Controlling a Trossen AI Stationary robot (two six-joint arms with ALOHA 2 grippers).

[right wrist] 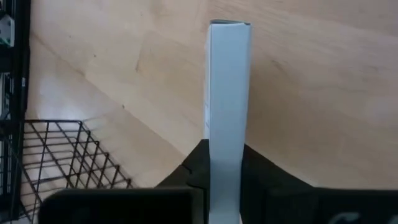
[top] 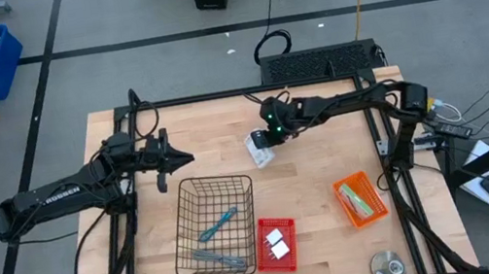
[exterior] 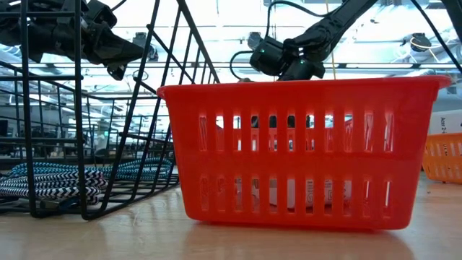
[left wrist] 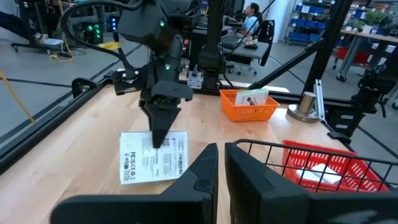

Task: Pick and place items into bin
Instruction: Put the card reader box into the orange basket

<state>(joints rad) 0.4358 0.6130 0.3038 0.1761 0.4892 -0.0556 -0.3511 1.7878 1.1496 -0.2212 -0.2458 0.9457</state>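
A flat white card with print (left wrist: 152, 163) sits far of centre on the wooden table (top: 319, 174). My right gripper (top: 263, 142) is shut on it, slanting down from the far right. My left gripper (top: 184, 156) hovers shut with nothing in it, to the card's left and above the table. The black wire bin (top: 214, 225) stands near of both and holds two teal and grey bundled cords. Two white blocks (top: 276, 242) lie in a red basket (top: 261, 242). My right gripper pinches the white card between its two fingers (left wrist: 160, 134) at the card's far edge (left wrist: 166, 138). The fingers slant down from the table's far right. In the right wrist view the card (right wrist: 229, 93) runs edge-on straight out from the fingers. Its near end is at the table top.
An orange basket (top: 342, 190) holding white and green cards (top: 365, 199) stands to the right. A round silver disc (top: 388, 265) lies at the near right edge. Black frame rails run along the table's sides. Bare wood shows between the card and the orange basket.
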